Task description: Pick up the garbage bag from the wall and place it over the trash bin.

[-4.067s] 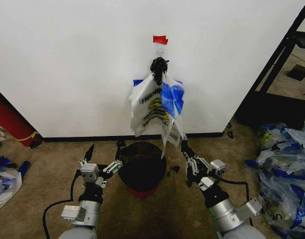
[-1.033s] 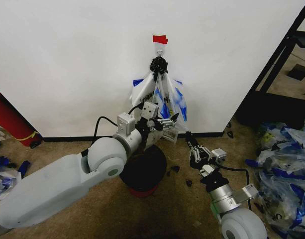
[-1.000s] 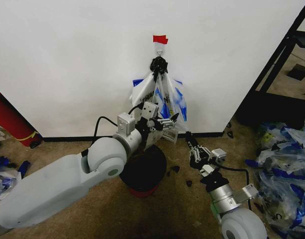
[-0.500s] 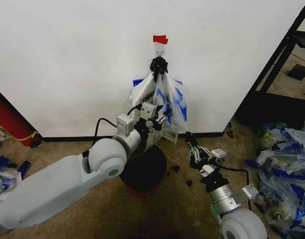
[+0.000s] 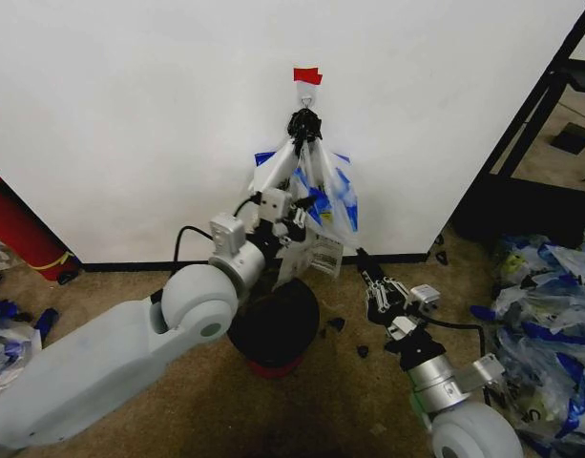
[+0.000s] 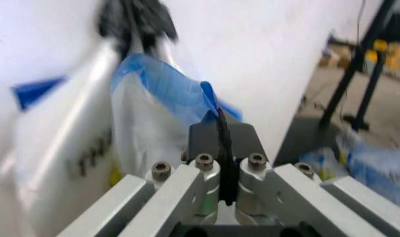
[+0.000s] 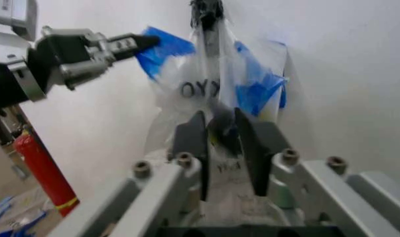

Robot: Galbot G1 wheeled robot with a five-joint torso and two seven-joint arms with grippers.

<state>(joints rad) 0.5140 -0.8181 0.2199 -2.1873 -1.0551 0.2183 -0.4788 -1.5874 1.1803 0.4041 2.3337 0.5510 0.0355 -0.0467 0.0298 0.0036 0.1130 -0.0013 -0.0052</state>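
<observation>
Our left tool [image 5: 297,208] has risen along the garbage bag [image 5: 323,196].
It's clenched on a blue handle; our right tool [image 5: 371,279] waits released beside the trash bin [image 5: 276,324].

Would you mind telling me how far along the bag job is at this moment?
Nothing is finished: the garbage bag hangs from the hook on the wall. In hand: the left gripper is shut on its blue edge. The right gripper waits open, low beside the trash bin. Left: unhooking the bag and fitting it over the bin.
</observation>
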